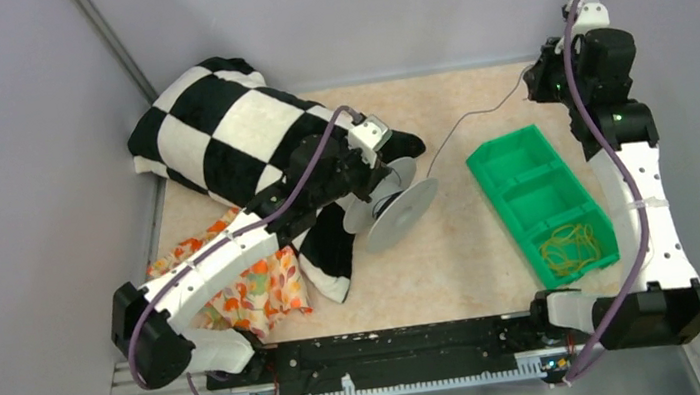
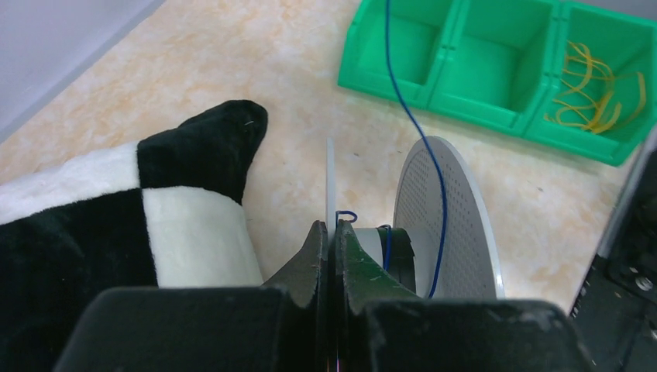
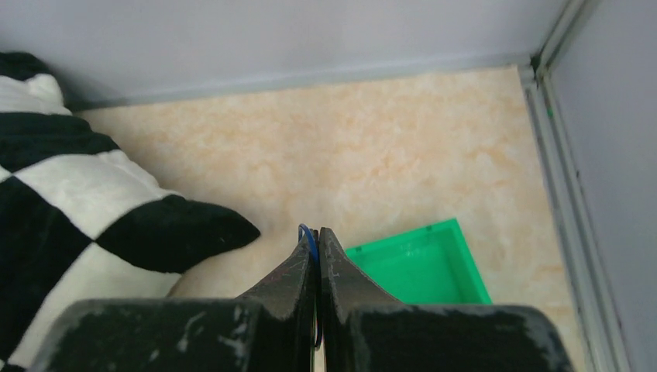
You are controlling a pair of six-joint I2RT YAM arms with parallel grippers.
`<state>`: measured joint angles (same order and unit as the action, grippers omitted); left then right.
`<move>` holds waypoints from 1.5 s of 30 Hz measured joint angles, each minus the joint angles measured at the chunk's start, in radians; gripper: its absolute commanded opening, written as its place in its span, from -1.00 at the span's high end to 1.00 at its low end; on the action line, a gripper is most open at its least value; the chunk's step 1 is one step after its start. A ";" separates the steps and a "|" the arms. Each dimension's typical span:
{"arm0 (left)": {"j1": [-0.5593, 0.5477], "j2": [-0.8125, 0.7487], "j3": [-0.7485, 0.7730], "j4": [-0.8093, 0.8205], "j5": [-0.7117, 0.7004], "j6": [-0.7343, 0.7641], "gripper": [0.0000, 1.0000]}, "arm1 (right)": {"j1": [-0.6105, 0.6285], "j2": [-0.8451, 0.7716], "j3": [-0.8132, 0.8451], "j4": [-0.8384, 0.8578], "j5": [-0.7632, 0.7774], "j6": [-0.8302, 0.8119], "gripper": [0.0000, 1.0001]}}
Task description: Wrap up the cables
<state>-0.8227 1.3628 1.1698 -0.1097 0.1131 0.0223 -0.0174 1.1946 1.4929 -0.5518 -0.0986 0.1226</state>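
Nearest you, on the left of the bench (image 1: 464, 254), a flowered orange cloth (image 1: 261, 287) lies partly under the left arm. On the right, a green bin (image 1: 513, 159) of three compartments runs away from you, with yellow rubber bands (image 1: 569, 249) in its nearest compartment. It sits directly beside the cable's path, between the spool and the right arm. At mid-bench the left fingers (image 2: 327, 232) are closed on the thin near flange of the white spool (image 1: 403, 213), which hangs tilted in the air with its perforated flange towards the bin. Just behind the spool, a black-and-white checked plush blanket (image 1: 227, 132) crowds the left side, one black corner reaching close to the spool. The cable (image 1: 463, 121), thin and blue in the wrist views, leaves the spool's hub, where a small loop shows. It runs away to the far right as one long, slightly bowed line above the bin's far corner. There the right fingers (image 3: 314, 236) are pinched shut on it, held above the bench. The bench is pale, marbled beige, closed in by plain grey walls.
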 measured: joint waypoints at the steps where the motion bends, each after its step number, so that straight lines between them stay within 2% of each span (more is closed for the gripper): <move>1: 0.000 -0.014 0.000 -0.015 0.017 0.008 1.00 | -0.017 0.005 -0.034 0.008 -0.011 0.014 1.00; 7: 0.004 -0.084 0.064 -0.142 0.171 0.042 1.00 | -0.047 0.014 -0.204 0.047 -0.094 0.070 1.00; 12: 0.055 -0.091 0.169 -0.181 0.367 0.026 1.00 | -0.047 -0.011 -0.331 0.093 -0.186 0.109 1.00; 18: 0.242 -0.102 0.214 -0.120 0.600 -0.112 1.00 | -0.046 -0.092 -0.473 0.105 -0.228 0.139 1.00; 24: 0.333 -0.102 0.257 -0.034 0.671 -0.261 1.00 | -0.046 -0.161 -0.593 0.133 -0.271 0.189 1.00; 28: 0.359 -0.098 0.259 0.049 0.674 -0.365 1.00 | -0.031 -0.203 -0.690 0.184 -0.330 0.259 1.00; 31: 0.380 -0.082 0.259 0.139 0.642 -0.475 1.00 | 0.047 -0.244 -0.741 0.203 -0.336 0.305 1.00; 39: 0.420 0.011 0.222 0.375 0.478 -0.735 1.00 | 0.242 -0.301 -0.811 0.252 -0.301 0.379 1.00; 45: 0.421 0.056 0.110 0.396 0.286 -0.852 1.00 | 0.457 -0.328 -0.826 0.265 -0.203 0.443 1.00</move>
<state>-0.4019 1.4185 1.2797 0.2863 0.3988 -0.8295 0.4400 0.8665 0.6674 -0.2871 -0.3012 0.5659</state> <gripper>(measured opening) 0.024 0.003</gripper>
